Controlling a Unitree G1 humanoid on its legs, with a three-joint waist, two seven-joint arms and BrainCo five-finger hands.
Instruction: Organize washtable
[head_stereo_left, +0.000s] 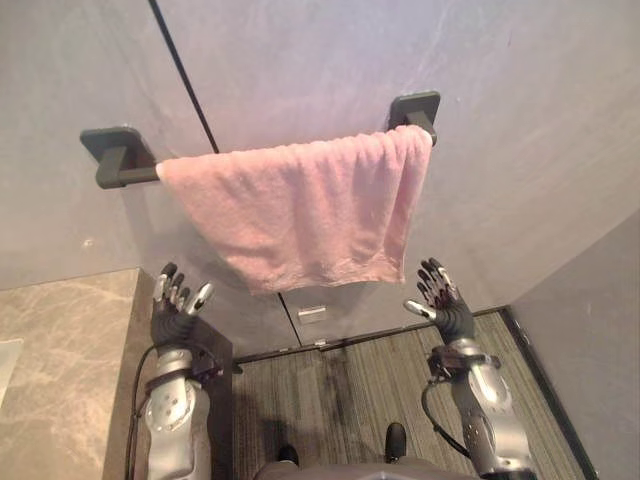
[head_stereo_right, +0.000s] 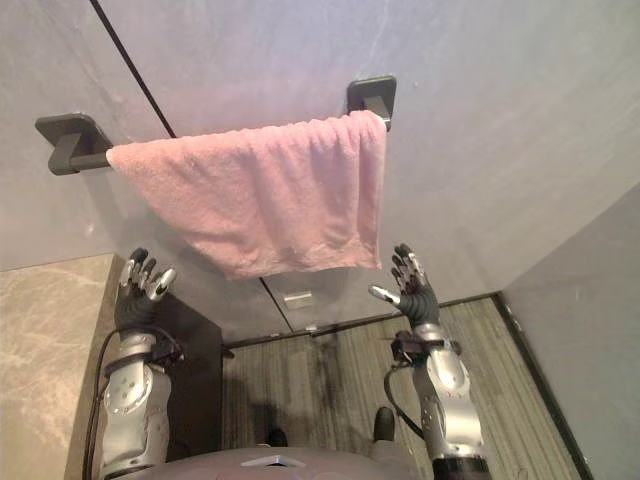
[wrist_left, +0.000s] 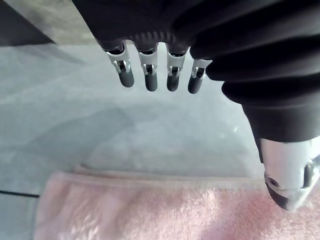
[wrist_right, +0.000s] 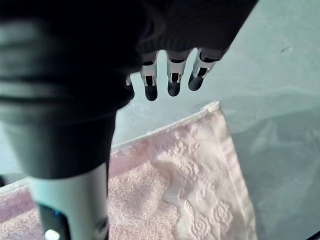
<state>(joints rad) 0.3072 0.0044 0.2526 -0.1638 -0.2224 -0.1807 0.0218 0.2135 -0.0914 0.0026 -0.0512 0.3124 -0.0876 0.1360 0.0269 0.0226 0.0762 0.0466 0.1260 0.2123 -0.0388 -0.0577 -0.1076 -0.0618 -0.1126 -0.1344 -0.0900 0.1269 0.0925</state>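
A pink towel (head_stereo_left: 300, 215) hangs over a dark wall rail (head_stereo_left: 120, 160) on the grey wall, its lower hem loose and slightly slanted. My left hand (head_stereo_left: 176, 305) is raised below the towel's left lower corner, fingers straight and holding nothing. Below the right lower corner my right hand (head_stereo_left: 440, 300) is also up, open and apart from the cloth. The towel's hem (wrist_left: 150, 200) lies past the left hand's fingers (wrist_left: 150, 75), and its embossed corner (wrist_right: 200, 165) shows beyond the right hand's fingers (wrist_right: 172, 80).
A marble washtable top (head_stereo_left: 60, 370) lies at the lower left, with a dark cabinet side (head_stereo_left: 222, 400) beneath it. Striped grey flooring (head_stereo_left: 360, 390) spreads below. A second grey wall (head_stereo_left: 590, 330) closes the right side. A small white wall plate (head_stereo_left: 312, 314) sits under the towel.
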